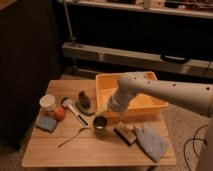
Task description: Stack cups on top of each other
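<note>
Dim light fills the room: a tall dark cabinet [24, 65] stands on the left, a long grey shelf [150, 59] runs along the far side, and speckled floor [186, 127] shows on the right. Between them sits a pale wooden tabletop [50, 155] made of planks.

One yellow-orange tub [150, 102] takes the far right part of the tabletop. One white robot arm [165, 92] reaches in from the right, passes over the tub and bends down towards its near left corner. The hand [104, 114] hangs there, fingers spread and pinching nothing, just above and slightly far of the dark metal cup [100, 125].

Two cups can be counted for certain. The dark metal cup stands upright near the middle of the tabletop. The white cup [48, 102] stands upright at the far left, well apart from it. A pale green patch [90, 112] lies just beside a brown, cone-like object [84, 99]; whether it is a cup I cannot tell.

Around them:
- one orange ball [59, 113] just beside the white cup;
- one blue pad [46, 123] near the ball;
- one white scoop with a dark handle [70, 105];
- one slim light-coloured utensil [75, 136] lying slantwise;
- one brown block [125, 134] right of the metal cup;
- one grey-blue cloth [149, 141] touching the block.
</note>
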`<state>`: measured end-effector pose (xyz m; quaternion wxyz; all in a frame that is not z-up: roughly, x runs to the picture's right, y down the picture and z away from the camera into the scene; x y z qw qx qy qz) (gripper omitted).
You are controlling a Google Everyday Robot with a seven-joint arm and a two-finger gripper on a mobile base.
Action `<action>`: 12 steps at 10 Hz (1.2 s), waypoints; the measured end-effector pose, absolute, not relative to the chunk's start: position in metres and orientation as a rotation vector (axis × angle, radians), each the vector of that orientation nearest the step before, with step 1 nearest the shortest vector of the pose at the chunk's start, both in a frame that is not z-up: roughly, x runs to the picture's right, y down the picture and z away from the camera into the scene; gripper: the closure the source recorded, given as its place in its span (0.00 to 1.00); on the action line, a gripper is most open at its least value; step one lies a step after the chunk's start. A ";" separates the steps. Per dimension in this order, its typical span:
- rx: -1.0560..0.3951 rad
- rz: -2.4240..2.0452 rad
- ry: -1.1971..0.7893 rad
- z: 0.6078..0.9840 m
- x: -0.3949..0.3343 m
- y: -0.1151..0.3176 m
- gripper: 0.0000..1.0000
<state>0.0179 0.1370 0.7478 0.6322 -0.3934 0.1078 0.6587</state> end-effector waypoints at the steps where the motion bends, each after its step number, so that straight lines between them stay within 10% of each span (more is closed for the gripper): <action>1: -0.907 1.506 0.247 0.751 0.017 0.139 0.20; 5: -0.927 1.498 0.278 0.760 0.014 0.149 0.42; 12: -0.977 1.462 0.317 0.770 0.004 0.165 0.44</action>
